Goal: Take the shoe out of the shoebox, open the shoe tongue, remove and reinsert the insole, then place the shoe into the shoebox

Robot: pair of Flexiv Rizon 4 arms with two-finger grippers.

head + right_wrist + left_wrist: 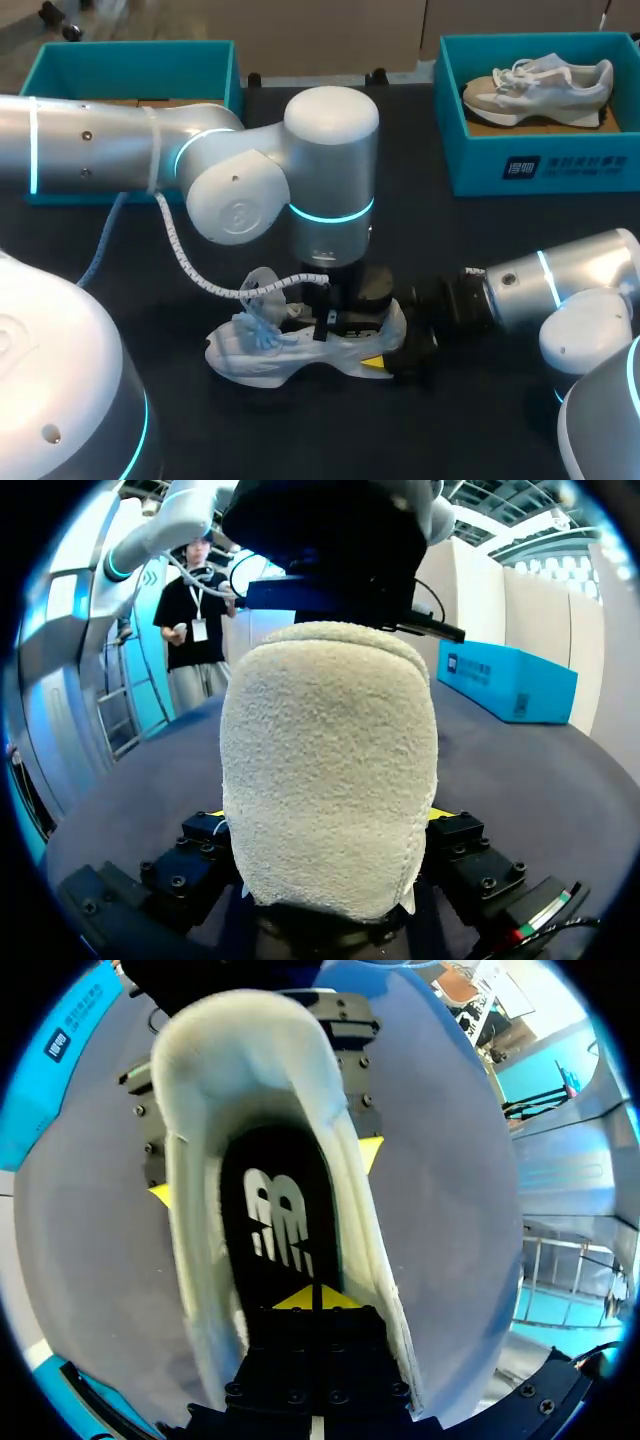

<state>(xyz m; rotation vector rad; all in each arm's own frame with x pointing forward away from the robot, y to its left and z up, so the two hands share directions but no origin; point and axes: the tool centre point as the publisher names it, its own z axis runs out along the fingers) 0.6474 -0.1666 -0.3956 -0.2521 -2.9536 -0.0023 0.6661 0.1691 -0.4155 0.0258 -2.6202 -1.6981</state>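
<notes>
A white shoe (250, 365) lies on the dark table in front of the middle, its laces bunched at the toe end. From above, my left gripper (345, 315) reaches down into the shoe's opening. In the left wrist view its yellow tips (315, 1298) are shut together on the black insole (285, 1190) inside the fleecy collar (190, 1260). My right gripper (390, 355) comes in from the right, with one finger on each side of the heel (330, 760). Its fingertips (160, 1195) press on the shoe's outer walls.
A teal shoebox (540, 165) at the back right holds a second, grey-and-white shoe (540, 85). Another teal box (130, 65) stands at the back left, behind my left arm. A coiled white cable (185, 265) hangs from the left arm over the shoe.
</notes>
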